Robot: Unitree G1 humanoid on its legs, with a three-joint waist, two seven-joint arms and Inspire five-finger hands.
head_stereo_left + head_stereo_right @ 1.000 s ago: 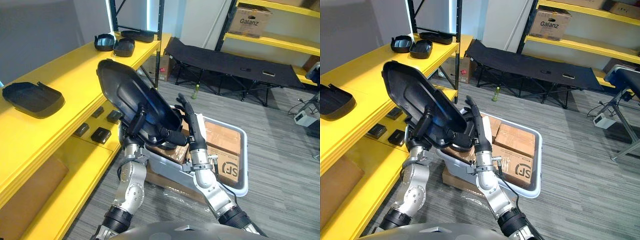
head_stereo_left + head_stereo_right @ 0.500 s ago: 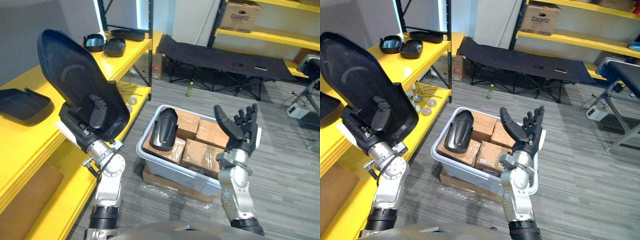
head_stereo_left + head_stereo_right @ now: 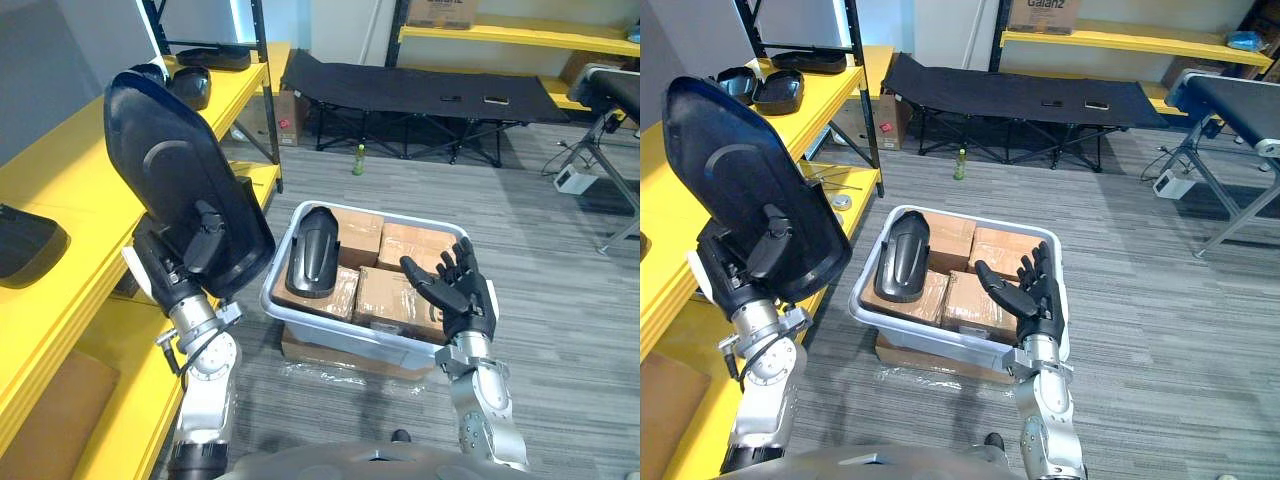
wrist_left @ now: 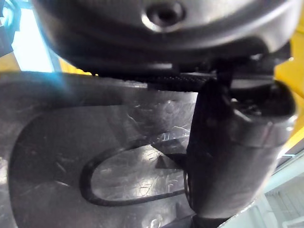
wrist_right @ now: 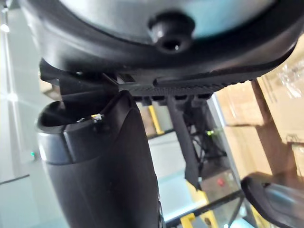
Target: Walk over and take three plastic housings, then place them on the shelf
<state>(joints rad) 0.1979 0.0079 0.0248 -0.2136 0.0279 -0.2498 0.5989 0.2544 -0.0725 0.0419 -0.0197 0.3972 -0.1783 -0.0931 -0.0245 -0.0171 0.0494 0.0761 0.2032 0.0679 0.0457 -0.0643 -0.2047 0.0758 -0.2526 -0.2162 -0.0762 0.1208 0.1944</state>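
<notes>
Left robot hand (image 3: 172, 274) grips upright plastic housing (image 3: 168, 165).

Left hand (image 3: 180, 265) raised, gripping, right hand (image 3: 452, 296) splayed

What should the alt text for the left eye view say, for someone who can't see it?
The robot's left hand grips a large black plastic housing, held upright beside a yellow shelf. Its right hand is open, palm up, by a grey bin on the floor, where a second housing lies on cardboard boxes.
</notes>
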